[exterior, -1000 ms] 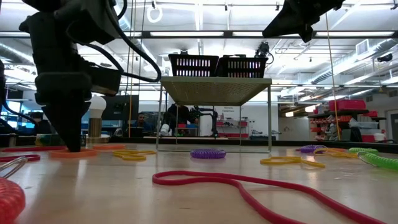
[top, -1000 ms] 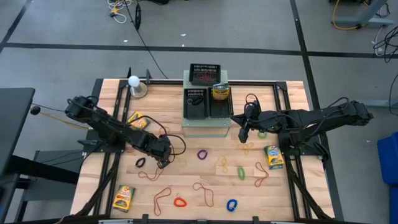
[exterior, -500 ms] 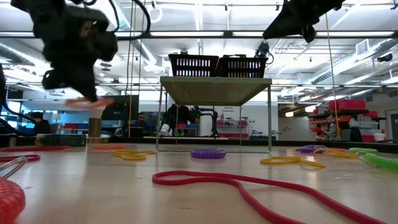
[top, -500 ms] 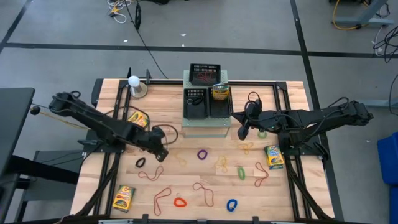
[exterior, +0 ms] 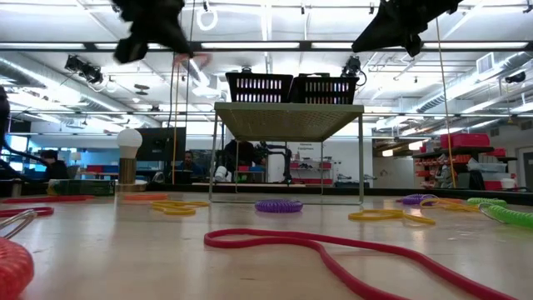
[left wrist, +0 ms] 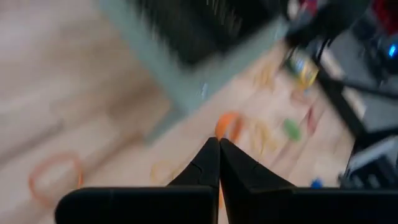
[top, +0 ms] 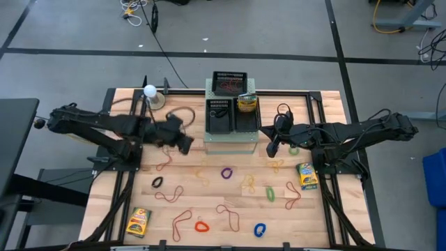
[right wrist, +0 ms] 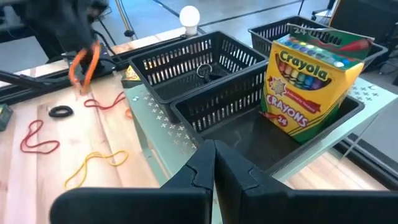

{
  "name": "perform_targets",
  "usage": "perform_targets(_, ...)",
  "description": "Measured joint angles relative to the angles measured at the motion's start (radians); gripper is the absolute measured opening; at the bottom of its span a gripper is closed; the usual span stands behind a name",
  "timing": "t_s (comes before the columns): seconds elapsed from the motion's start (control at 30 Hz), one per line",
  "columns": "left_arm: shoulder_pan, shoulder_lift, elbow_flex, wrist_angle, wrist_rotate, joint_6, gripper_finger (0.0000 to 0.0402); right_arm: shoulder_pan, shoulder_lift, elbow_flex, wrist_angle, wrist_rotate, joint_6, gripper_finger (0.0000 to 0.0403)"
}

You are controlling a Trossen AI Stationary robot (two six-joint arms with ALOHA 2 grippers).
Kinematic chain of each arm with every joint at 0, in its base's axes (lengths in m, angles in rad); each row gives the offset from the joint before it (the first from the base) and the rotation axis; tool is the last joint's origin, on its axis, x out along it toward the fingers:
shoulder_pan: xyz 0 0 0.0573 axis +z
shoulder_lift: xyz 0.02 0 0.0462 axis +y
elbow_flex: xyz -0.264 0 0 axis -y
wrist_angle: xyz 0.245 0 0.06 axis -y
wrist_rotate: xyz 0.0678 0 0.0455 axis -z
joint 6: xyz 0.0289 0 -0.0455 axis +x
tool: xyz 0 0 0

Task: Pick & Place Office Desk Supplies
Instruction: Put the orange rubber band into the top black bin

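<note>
My left gripper (top: 187, 143) is shut on a thin orange rubber band (left wrist: 227, 127) and hangs high above the table, just left of the pale-green perforated box (top: 230, 144). The band also shows as a blurred orange loop (right wrist: 84, 62) in the right wrist view. To the right of the box my right gripper (top: 273, 148) hovers shut, with nothing in it. A crayon box (right wrist: 308, 87) stands in a black mesh tray (top: 248, 120) on top of the box. More rubber bands (top: 167, 194), small loops (top: 226, 172) and crayon boxes (top: 139, 221) lie flat on the wooden table. My left gripper pinches the orange rubber band between its two fingertips, at one spot on the loop (left wrist: 222, 132). The fingers slant down toward the table. The band hangs past the tips, lifted clear of the table.
Two other black mesh trays (top: 228, 84) (top: 219, 116) sit on the pale-green box; one holds a small dark thing. A white bulb lamp (top: 150, 91) stands at the far left. A crayon box (top: 307, 175) and a green loop (top: 270, 193) lie to the right.
My left gripper has risen from the table near the black loop, stayed shut on the orange rubber band and rolled. It has gone toward the far edge and the pale-green box. The band has been lifted clear of the table.
</note>
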Motion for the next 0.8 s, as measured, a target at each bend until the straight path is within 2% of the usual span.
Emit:
perform_targets(0.17, 0.146, 0.000, 0.118, -0.001, -0.011, 0.110, 0.0004, 0.000, 0.000, 0.000, 0.000, 0.025, 0.001, 0.0011)
perform_targets(0.4, 0.373, 0.040, 0.226, 0.027, 0.023, 0.399, 0.0005, 0.000, 0.000, 0.000, 0.001, 0.062, 0.044, 0.0011)
perform_targets(0.63, 0.549, 0.225, 0.327, 0.185, 0.125, 0.563, 0.0005, 0.000, 0.000, 0.000, 0.007, 0.061, 0.045, 0.0011)
perform_targets(0.8, 0.607, 0.399, 0.455, 0.208, 0.128, 0.663, 0.0005, 0.000, 0.000, 0.000, 0.007, 0.061, 0.037, 0.0011)
